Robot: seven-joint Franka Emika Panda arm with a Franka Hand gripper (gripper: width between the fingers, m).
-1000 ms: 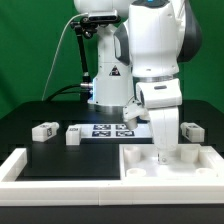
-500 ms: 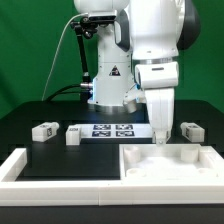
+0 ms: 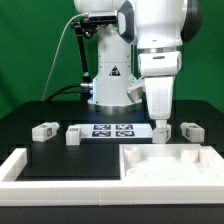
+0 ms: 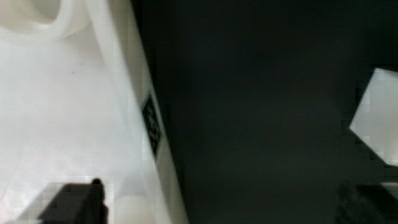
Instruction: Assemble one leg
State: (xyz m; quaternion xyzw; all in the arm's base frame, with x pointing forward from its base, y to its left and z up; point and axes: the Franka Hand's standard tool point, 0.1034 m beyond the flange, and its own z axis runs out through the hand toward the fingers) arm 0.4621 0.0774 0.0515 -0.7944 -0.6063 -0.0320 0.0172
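Four legs, small white tagged blocks, show on the black table in the exterior view: one (image 3: 43,130) and a second (image 3: 74,135) at the left, a third (image 3: 190,131) by the gripper, a fourth at the right. My gripper (image 3: 160,126) hangs open and empty just above the far edge of the large flat white piece (image 3: 170,165), between the marker board and the right leg. In the wrist view the gripper (image 4: 222,205) is open, its dark fingertips (image 4: 71,205) wide apart. The large piece's edge (image 4: 89,120) lies under one finger. A white block (image 4: 379,115) shows beyond the other.
The marker board (image 3: 113,130) lies flat at the table's middle, in front of the robot base. A white L-shaped rail (image 3: 20,165) runs along the front left. The large white piece has recesses in its top and a tag on its side (image 4: 151,115).
The gripper has risen out of the large white piece's recess area and drawn back toward its far edge, still open and empty. The legs have not moved.
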